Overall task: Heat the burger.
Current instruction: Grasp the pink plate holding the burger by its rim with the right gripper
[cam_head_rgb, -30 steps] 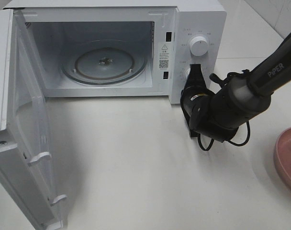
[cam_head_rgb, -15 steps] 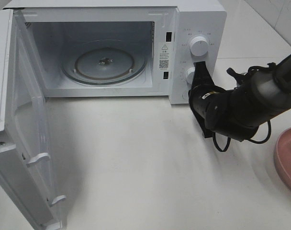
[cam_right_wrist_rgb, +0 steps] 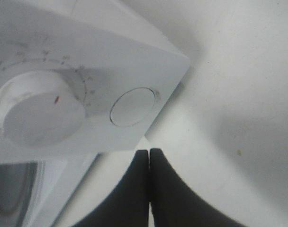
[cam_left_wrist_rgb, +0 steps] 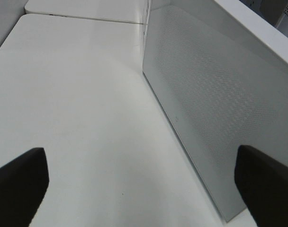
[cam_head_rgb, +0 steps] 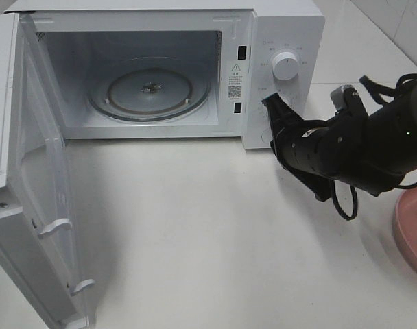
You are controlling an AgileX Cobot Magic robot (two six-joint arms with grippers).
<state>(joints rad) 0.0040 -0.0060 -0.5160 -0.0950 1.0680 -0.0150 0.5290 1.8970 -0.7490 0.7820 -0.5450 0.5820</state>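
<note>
The burger is out of view in every frame. The white microwave stands at the back with its door swung wide to the left, and the glass turntable inside is bare. My right gripper is shut on nothing, its tips in front of the lower part of the control panel. In the right wrist view the right gripper sits just below the round button, beside the lower dial. My left gripper is open beside the microwave's perforated open door and holds nothing.
A pink plate lies at the right edge of the white table, under the right arm's elbow. The upper dial sits above the right gripper. The open door reaches to the table's front left.
The right arm has swung to the right and turned, so its gripper now points leftward at the control panel from the side. The left gripper's state is unchanged.
</note>
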